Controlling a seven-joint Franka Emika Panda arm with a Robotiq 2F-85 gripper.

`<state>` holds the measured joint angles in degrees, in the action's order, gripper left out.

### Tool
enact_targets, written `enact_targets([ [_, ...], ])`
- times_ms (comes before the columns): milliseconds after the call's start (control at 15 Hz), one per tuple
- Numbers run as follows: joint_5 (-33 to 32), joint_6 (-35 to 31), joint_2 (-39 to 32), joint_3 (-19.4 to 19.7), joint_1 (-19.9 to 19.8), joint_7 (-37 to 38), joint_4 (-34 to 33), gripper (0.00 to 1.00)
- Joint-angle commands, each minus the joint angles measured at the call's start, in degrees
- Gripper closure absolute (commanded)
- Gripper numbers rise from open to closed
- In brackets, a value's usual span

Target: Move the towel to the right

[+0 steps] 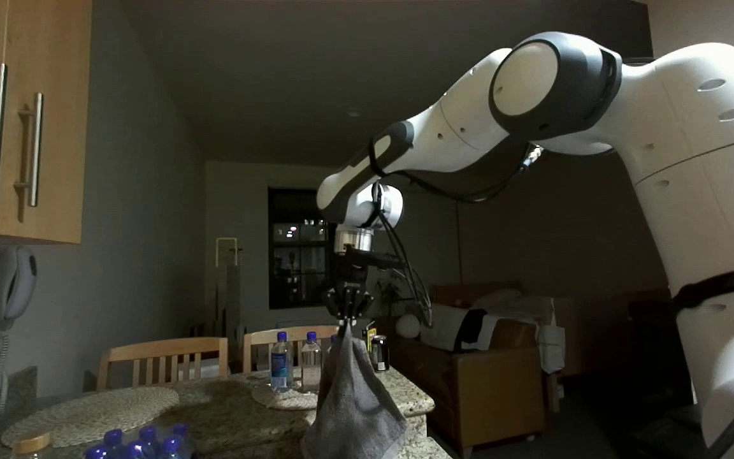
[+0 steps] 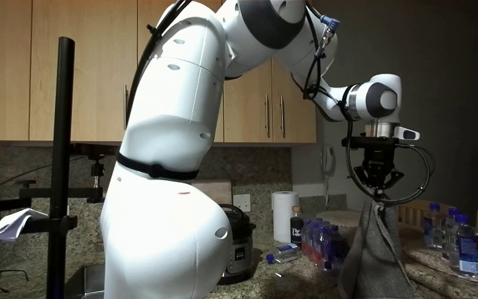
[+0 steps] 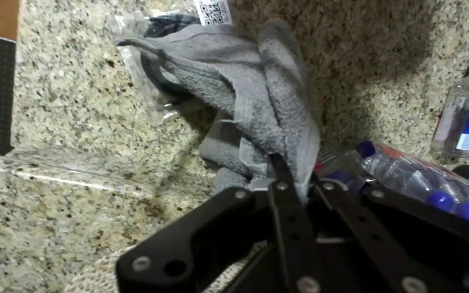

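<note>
The grey towel (image 1: 357,401) hangs from my gripper (image 1: 347,315) in a tall cone shape over the granite counter. In an exterior view the towel (image 2: 371,257) hangs from the gripper (image 2: 378,193), and its lower end runs out of the picture. In the wrist view the fingertips (image 3: 295,175) are shut on a fold of the towel (image 3: 259,93). The rest of the towel drapes down, with one corner pointing to the upper left. Whether its lowest part touches the counter I cannot tell.
Water bottles (image 2: 467,249) stand on a woven mat on the raised counter beside the towel. A bottle pack (image 2: 320,245), a lying bottle (image 2: 285,253) and a cooker (image 2: 241,249) are on the lower counter. A clear bag with a black item (image 3: 161,73) lies beneath the towel.
</note>
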<state>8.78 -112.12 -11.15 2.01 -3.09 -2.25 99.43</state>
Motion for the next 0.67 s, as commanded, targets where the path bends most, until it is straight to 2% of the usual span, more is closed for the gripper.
enact_targets([
  [0, -3.42, -4.29, 3.32, 2.06, -1.35, -0.49, 8.23, 0.92],
  [267, -8.21, -6.68, 1.96, 3.67, -1.03, 4.33, 13.56, 0.92],
  [600, -10.65, -8.78, 0.29, 3.45, 0.16, 10.89, 15.55, 0.92],
])
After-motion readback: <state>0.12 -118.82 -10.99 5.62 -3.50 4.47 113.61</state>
